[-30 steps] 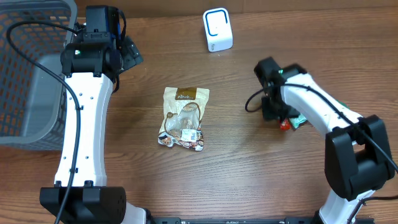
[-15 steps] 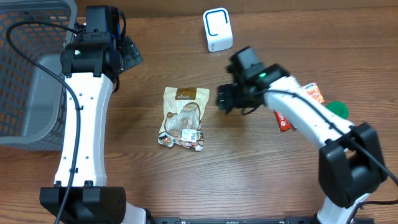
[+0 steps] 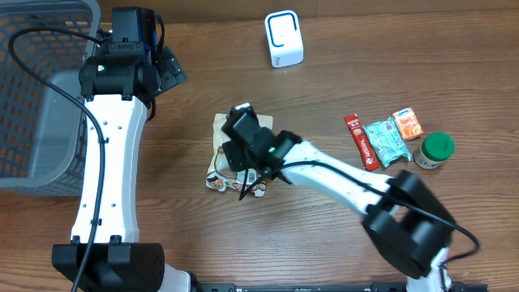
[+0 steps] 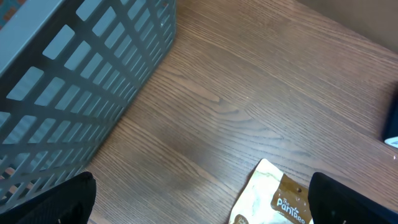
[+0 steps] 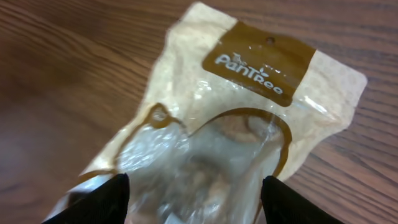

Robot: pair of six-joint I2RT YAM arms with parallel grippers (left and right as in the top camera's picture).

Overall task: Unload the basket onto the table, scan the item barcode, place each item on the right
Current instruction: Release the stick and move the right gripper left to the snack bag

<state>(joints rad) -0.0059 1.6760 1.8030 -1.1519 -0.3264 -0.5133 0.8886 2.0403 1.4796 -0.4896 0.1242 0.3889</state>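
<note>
The item, a tan and brown Pantree snack bag (image 3: 233, 180) with a clear window, lies flat mid-table. My right gripper (image 3: 242, 148) hovers right over it, covering its middle. In the right wrist view the bag (image 5: 249, 118) fills the frame. The right gripper (image 5: 196, 200) is open, its fingertips (image 5: 106, 200) standing either side of the window with nothing held. The white scanner (image 3: 284, 39) stands at the back. My left gripper (image 3: 166, 69) is open at the back left; its wrist view shows the bag's top corner (image 4: 273, 199) near its right fingertip (image 4: 351, 199).
A grey slatted basket (image 3: 32, 89) fills the left side, close to the left arm (image 4: 74, 81). At the right lie a red stick packet (image 3: 360, 141), a teal packet (image 3: 384, 142), an orange packet (image 3: 407, 123) and a green-lidded jar (image 3: 434, 149).
My right arm swung left, from the packets at the right across to above the snack bag, and its jaws opened wider. The left arm stayed still.
</note>
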